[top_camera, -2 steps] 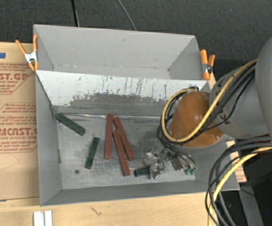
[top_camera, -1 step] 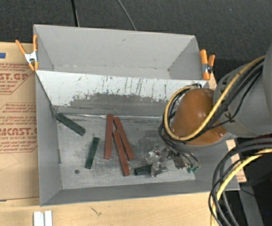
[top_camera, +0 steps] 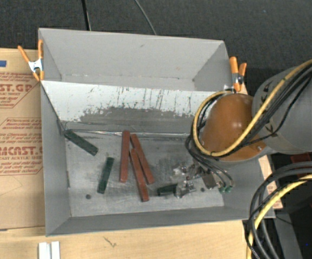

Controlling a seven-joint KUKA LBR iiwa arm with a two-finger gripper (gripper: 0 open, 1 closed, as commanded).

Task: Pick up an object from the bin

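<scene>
My gripper (top_camera: pixel 184 183) is low in the bin's right front part, just above the floor. A short dark green block (top_camera: pixel 165 190) lies on the floor right at its left side, touching or nearly touching it; I cannot tell whether it is gripped. A little further left, three reddish-brown sticks (top_camera: pixel 136 166) lie close together, running from the back toward the front.
A dark green stick (top_camera: pixel 106 174) lies left of the brown ones. Another dark green stick (top_camera: pixel 81 142) rests at the back left by the sloping wall. The arm with its orange cover and cables hangs over the bin's right side.
</scene>
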